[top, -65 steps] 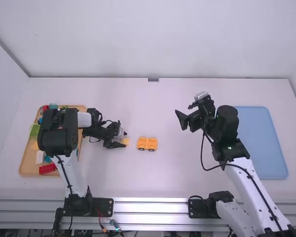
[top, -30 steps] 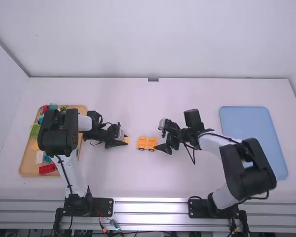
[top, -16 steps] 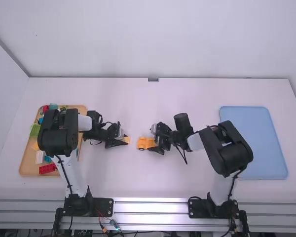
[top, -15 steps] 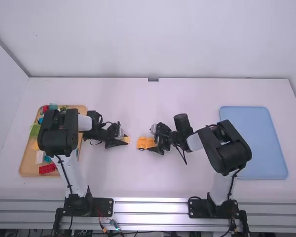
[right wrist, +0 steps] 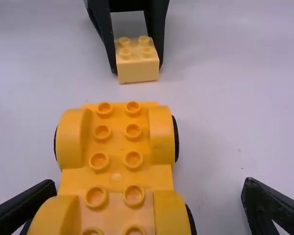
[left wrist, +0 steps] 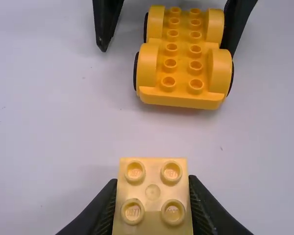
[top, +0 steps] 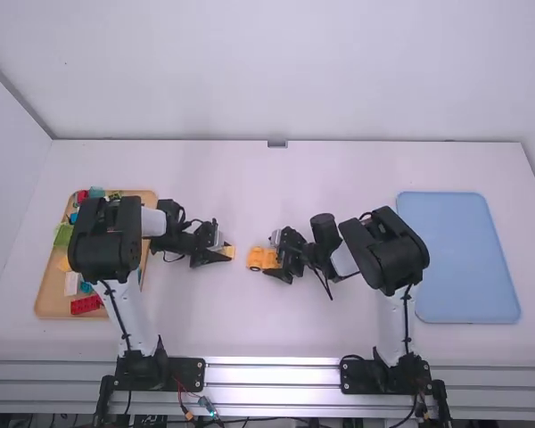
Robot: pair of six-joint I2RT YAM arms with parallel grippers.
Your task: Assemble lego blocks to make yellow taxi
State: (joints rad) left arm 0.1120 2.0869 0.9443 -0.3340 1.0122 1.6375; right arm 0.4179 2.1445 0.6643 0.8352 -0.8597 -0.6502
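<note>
- High view: the left end effector (top: 225, 254) is closed on a pale yellow two-by-two toy brick (top: 229, 252), gripped at its fingertips. Whether the brick touches the bench (top: 339, 169) cannot be told.
- High view: the orange-yellow wheeled car base (top: 257, 259) stands on the bench between the two end effectors, just beyond the left one's fingertips and near the gripped brick, with a gap between.
- High view: the right end effector (top: 269, 259) is at the right-hand end of the car base, fingers apart, one to each side of it.
- High view: left of the left end effector, partly under its arm, is a tan tray (top: 46, 303) of loose bricks, among them a red brick (top: 86, 304) and a green brick (top: 63, 235). A blue tray (top: 464, 259) lies well to the right of the right end effector.
- Left wrist view: the left end effector (left wrist: 152, 196) pinches the brick from two opposite sides, its four studs exposed. Ahead of it the car base is upright, studs up, with the other end effector's spread fingers flanking its far end.
- Right wrist view: the right end effector (right wrist: 149, 188) is released, the near end of the car base lying between its fingers, close to one and well apart from the other. Beyond the far end is the pale brick, in the left end effector's grasp.
</note>
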